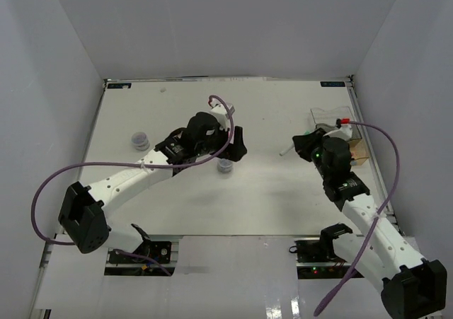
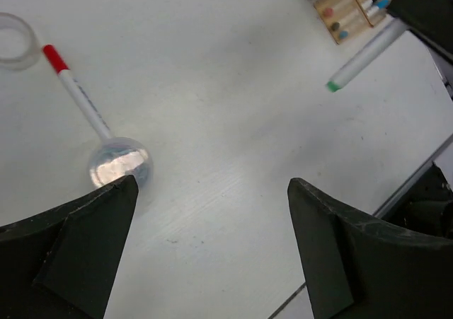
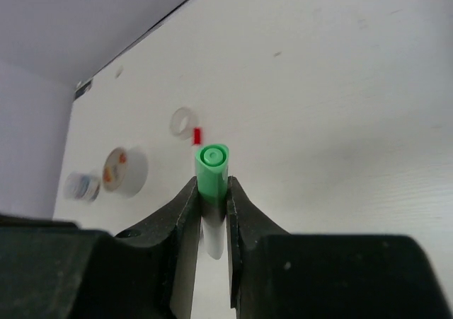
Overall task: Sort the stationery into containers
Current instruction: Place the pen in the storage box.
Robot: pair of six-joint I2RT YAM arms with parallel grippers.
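R fingers [image 3: 188,216] clamped on green-cap marker [image 3: 211,165], held off the bench [image 3: 340,85] just beside organiser [image 1: 333,115]. L fingers [image 2: 85,252] spread wide, empty, well apart from organiser, over round tub [image 2: 119,163] and red-cap marker [image 2: 79,98]. Marker props (est.): light, stiff, smooth round barrel; may roll or pivot. Rec. grip: mid-barrel, across dia.

Small tub [image 1: 225,165] on table [image 1: 283,206], organiser [image 1: 331,115] near its far right corner.
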